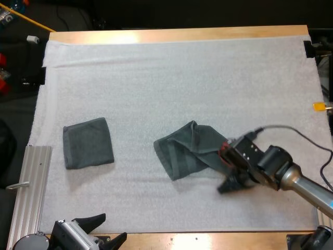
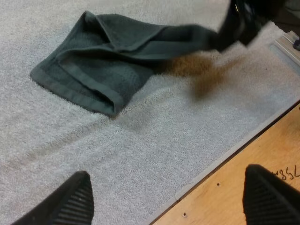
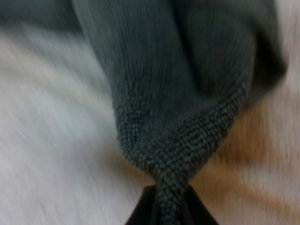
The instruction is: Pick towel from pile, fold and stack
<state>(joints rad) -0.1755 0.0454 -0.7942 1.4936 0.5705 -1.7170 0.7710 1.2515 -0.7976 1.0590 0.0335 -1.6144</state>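
Far left first: a ribbed silver metal rail (image 1: 30, 190) lies along the side of the white textured mat (image 1: 182, 78) that covers the wooden table (image 1: 177, 34). Just in from the rail, a small square folded dark grey-green towel (image 1: 88, 143) sits flat on the mat, edges neat, nothing touching it.

Down at the near edge, the left claw (image 1: 105, 232) is spread wide, its two black fingers well apart and gripping nothing. Its own camera confirms it: the left claw (image 2: 169, 199) hangs over the mat's near border, one finger above the mat and the other above bare table wood.

Now the centre, where a crumpled dark grey-green towel (image 1: 182, 153) lies well apart from the folded one. Its left part rests on the mat with a hemmed edge showing. Its right part gathers into a narrow twist (image 1: 225, 165) running to the right claw.

That claw is clamped tight on the cloth. From the right wrist, the black fingertips of the right claw (image 3: 164, 211) pinch a bunched, hemmed corner of the crumpled towel (image 3: 187, 70) from both sides. From the left wrist, the crumpled towel (image 2: 103, 61) stretches toward the right claw (image 2: 239, 23), its gripped end lifted clear of the mat with a shadow underneath.
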